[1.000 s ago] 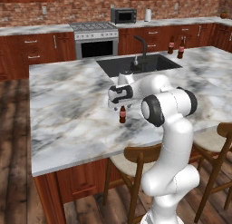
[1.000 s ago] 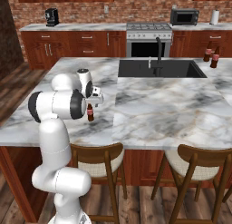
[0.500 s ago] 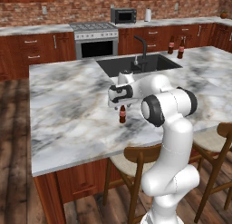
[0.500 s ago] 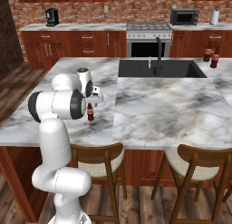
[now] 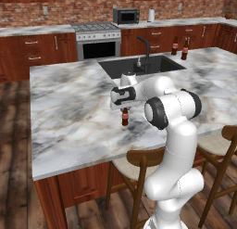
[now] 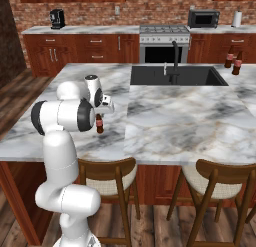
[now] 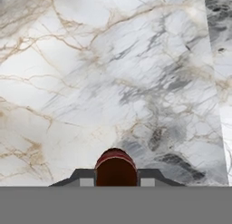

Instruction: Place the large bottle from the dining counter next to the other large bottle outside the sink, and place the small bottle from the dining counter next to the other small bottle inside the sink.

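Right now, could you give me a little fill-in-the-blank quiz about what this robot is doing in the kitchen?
1. The gripper is open around the small ____ bottle.
2. That bottle stands on the ____ dining counter.
3. The sink is coloured ____.

Missing words: brown; marble; black.

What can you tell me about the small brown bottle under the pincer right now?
The small brown bottle is dark glass with a red label and a reddish cap. It stands upright on the marble counter, on the near side of the black sink. The pincer comes down from above and is open around its top; in the hand view the fingers sit on both sides of the cap. Its base seems to rest on the counter, not yet lifted. Nothing else touches it.
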Tool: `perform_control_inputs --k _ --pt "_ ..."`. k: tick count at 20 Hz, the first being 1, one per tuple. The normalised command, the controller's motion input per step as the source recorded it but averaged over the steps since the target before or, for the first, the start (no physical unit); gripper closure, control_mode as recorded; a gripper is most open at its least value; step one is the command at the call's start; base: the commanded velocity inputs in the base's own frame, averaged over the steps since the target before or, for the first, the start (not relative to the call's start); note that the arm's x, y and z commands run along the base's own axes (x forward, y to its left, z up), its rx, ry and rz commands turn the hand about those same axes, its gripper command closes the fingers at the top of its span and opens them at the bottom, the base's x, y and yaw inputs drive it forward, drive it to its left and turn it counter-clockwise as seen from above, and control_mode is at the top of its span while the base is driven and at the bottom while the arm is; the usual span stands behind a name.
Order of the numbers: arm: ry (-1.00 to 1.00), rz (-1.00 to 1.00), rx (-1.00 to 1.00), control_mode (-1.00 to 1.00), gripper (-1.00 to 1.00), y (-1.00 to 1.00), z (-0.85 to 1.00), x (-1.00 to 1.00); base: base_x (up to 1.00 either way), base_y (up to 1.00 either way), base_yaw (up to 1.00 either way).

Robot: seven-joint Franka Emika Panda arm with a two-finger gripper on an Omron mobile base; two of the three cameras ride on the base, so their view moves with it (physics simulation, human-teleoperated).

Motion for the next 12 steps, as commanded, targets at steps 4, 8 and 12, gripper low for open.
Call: perform_control_inputs --k 4,8,12 --pt "0.01 0.0 0.02 -1.0 1.0 0.0 0.18 -0.41 0.0 0.0 0.0" --pt "0.02 0.0 0.0 -1.0 1.0 0.0 0.49 -0.54 0.0 0.0 0.0" --pt "0.0 0.0 0.0 -1.0 1.0 0.0 0.59 -0.36 0.0 0.0 0.0"
